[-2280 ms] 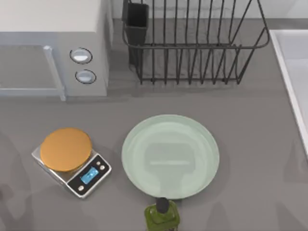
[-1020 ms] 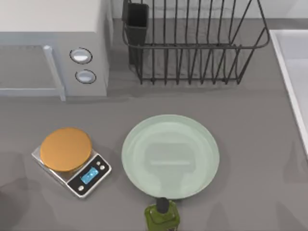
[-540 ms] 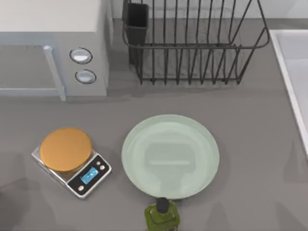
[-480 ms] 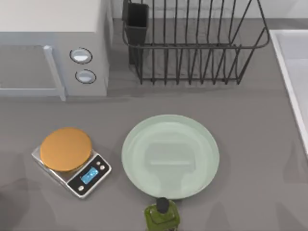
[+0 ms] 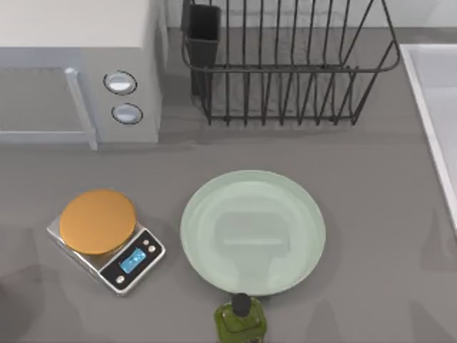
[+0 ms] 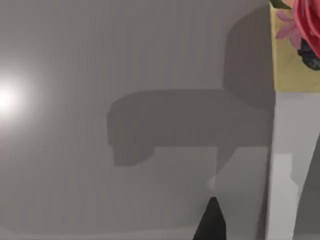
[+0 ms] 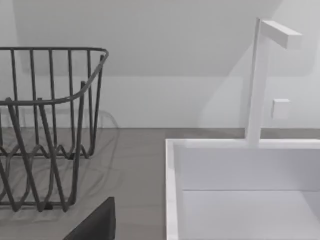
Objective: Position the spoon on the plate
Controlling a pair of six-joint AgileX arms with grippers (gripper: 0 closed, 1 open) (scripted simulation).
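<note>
Lying near the middle of the grey desk (image 5: 371, 214), the large round pale mint-green glossy plate (image 5: 253, 232) has a green glass bottle (image 5: 241, 323) touching its near rim, an orange-topped silver kitchen scale (image 5: 106, 237) left and a black wire rack (image 5: 285, 64) beyond. Left wrist view: grey desk top, dark fingertip (image 6: 211, 222); whether that claw is spread, I cannot tell. Right wrist view: wire rack, white sink (image 7: 240, 190), faucet (image 7: 260, 75).
</note>
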